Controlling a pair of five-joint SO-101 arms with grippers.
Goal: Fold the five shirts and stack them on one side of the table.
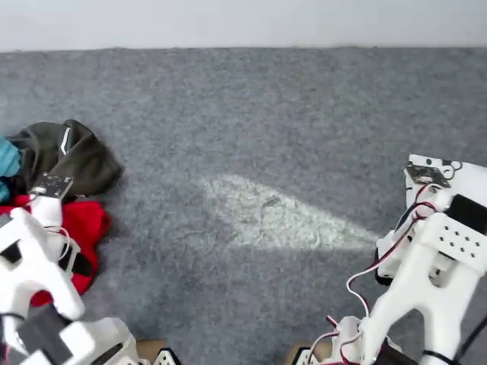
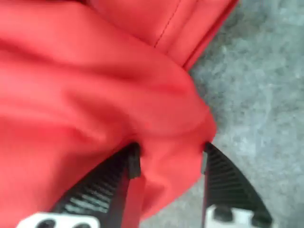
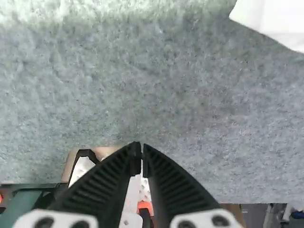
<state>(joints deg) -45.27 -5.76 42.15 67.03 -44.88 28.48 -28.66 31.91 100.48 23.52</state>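
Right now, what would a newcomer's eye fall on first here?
The red shirt stands out, a fold bulging inside the open left claw. It lies heaped with a dark olive shirt at the left edge of the grey table. The right claw hangs shut over a bare part of it.

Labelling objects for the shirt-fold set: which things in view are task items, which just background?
Task items: red shirt; dark olive shirt; teal shirt; left gripper, open astride the red shirt; right gripper, shut.
Background: grey felt mat; white wall.
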